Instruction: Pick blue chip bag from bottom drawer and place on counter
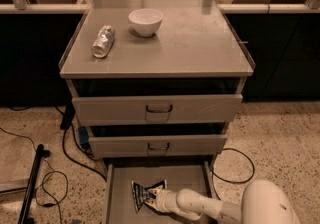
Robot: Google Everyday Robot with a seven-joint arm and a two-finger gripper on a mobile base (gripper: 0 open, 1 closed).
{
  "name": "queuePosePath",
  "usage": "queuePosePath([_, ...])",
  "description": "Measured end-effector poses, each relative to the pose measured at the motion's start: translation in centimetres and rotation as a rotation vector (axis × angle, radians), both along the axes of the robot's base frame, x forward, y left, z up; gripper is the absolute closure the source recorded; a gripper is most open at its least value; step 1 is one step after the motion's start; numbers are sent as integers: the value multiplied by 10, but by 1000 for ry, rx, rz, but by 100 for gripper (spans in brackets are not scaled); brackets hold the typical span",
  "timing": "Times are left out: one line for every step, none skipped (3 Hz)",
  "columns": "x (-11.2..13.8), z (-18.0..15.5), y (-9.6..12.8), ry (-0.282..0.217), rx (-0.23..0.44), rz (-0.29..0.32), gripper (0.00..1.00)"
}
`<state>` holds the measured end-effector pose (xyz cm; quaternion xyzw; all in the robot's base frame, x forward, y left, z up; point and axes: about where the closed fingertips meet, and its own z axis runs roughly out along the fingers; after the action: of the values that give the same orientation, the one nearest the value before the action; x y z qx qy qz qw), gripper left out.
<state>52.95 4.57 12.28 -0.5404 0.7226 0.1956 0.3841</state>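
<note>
The blue chip bag (144, 194) lies on the floor of the open bottom drawer (120, 178), left of centre, pinched in at its middle. My gripper (159, 201) reaches in from the lower right on a white arm and is closed on the bag's right side. The counter (190, 43) is the flat grey cabinet top above, with a raised rim.
A white bowl (145, 21) and a crushed silver can (103, 41) sit on the counter's back left. Two handled drawers (158, 109) above the bottom drawer overhang it. Black cables (55, 168) and a dark stand (32, 188) lie on the floor to the left.
</note>
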Motion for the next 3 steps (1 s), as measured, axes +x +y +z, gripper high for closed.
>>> queuePosePath([0, 0, 0, 1, 1, 3, 99])
queuePosePath([-4, 22, -6, 16, 41, 56, 100])
queuePosePath([-4, 58, -22, -5, 109, 121, 100])
